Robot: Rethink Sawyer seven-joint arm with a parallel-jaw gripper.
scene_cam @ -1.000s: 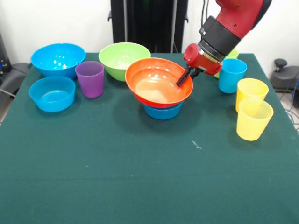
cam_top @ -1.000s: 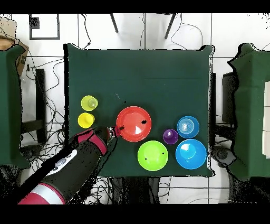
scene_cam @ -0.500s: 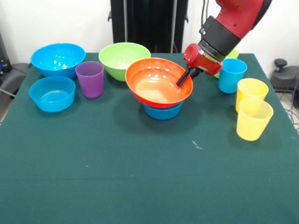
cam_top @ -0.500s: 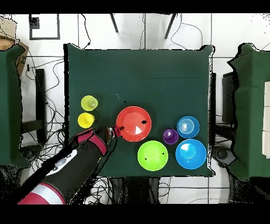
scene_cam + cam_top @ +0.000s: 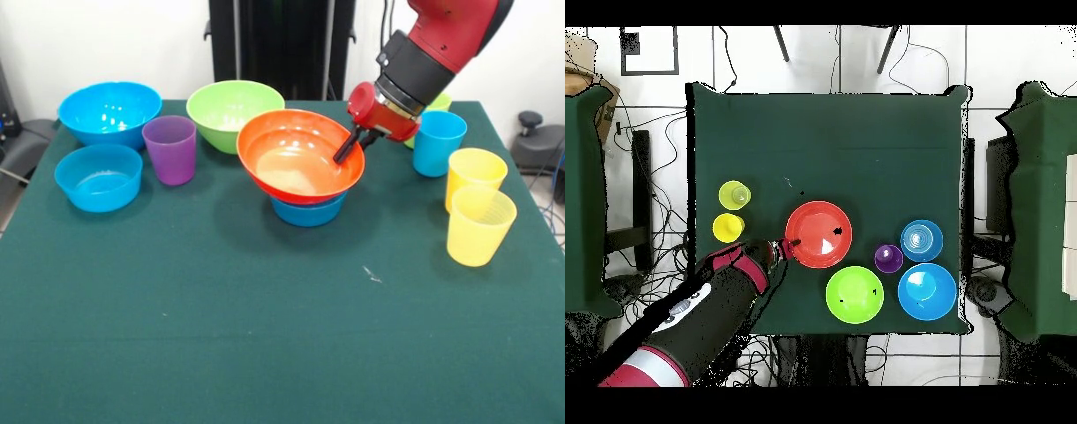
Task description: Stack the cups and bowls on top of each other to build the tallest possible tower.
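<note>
The wide orange bowl [image 5: 300, 156] sits nested on a small blue bowl [image 5: 306, 211] near the middle of the table [image 5: 265, 336], toward its far half; only the lower rim of the blue one shows beneath it. The orange bowl is glossy, with a pale sheen in its bottom. The gripper [image 5: 350, 147] is at the bowl's right rim, one dark finger reaching down inside the wall; the fingers appear clenched on the rim of the orange bowl.

Just left of this stack stands the translucent purple cup [image 5: 169, 149], upright on the table, apart from the stack. Behind it lie the lime green bowl [image 5: 233, 113] and the large blue bowl [image 5: 109, 112], and in front of that a second small blue bowl [image 5: 98, 177].

To the right, the blue cup [image 5: 438, 142] stands just beside the arm [image 5: 437, 44], with a lime green cup [image 5: 440, 102] partly hidden behind it. Two yellow cups [image 5: 478, 215] stand close together near the right edge.
</note>
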